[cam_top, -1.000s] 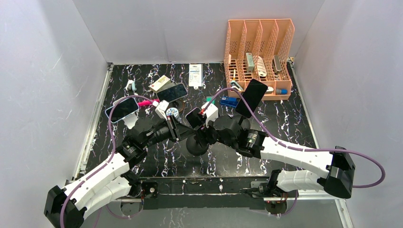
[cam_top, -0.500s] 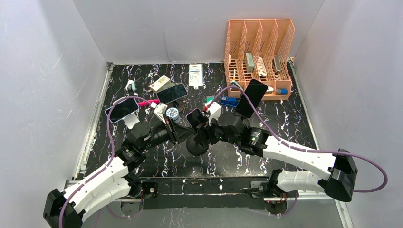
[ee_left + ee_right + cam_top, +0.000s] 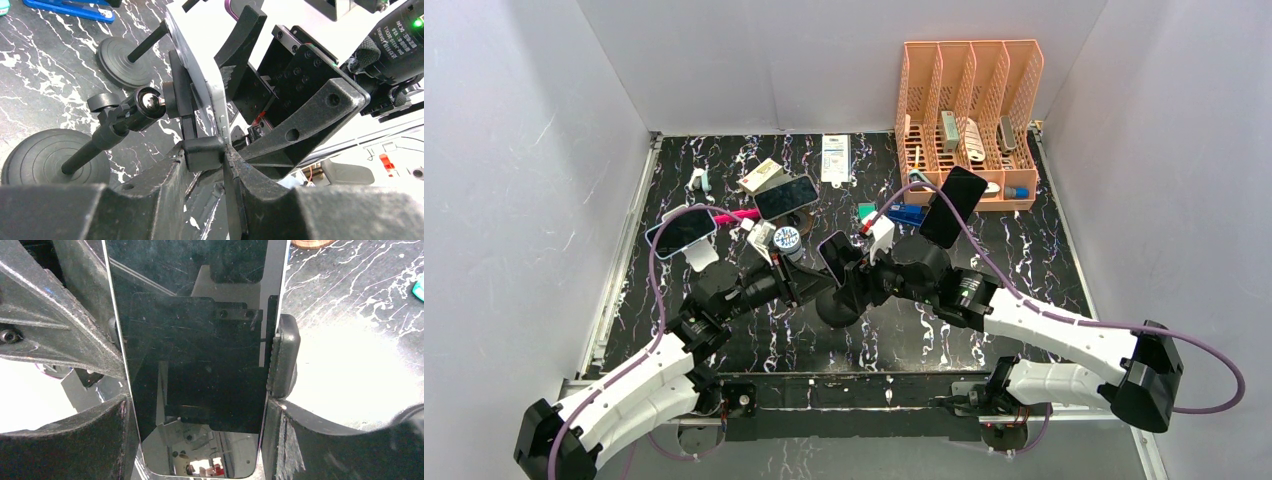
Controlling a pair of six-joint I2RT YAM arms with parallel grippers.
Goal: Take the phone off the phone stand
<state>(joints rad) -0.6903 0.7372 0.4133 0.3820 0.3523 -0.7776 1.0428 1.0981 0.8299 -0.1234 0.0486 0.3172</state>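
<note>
The phone (image 3: 195, 340), black-screened, stands in the black phone stand (image 3: 835, 305), whose side clamp arm (image 3: 285, 355) presses the phone's right edge. My right gripper (image 3: 195, 407) is shut on the phone, one finger against each long edge. In the left wrist view the phone shows edge-on as a grey slab (image 3: 200, 70). My left gripper (image 3: 206, 152) is shut on the stand's lower clamp tab, beside the ball joint (image 3: 145, 102) and above the round base (image 3: 50, 160). From above, the two grippers meet at the phone (image 3: 834, 258), left gripper (image 3: 809, 282) and right gripper (image 3: 856, 278).
Other phones sit on stands at the left (image 3: 682, 228), centre back (image 3: 786, 195) and right (image 3: 952, 205). An orange file organizer (image 3: 969, 120) fills the back right. A second stand base (image 3: 122, 60) and a blue item (image 3: 906, 213) lie close behind. Purple cables loop over both arms.
The right wrist has shifted slightly right and rolled, tipping the phone more edge-on to the top camera. The left arm stayed almost still. Both grips stay the same.
</note>
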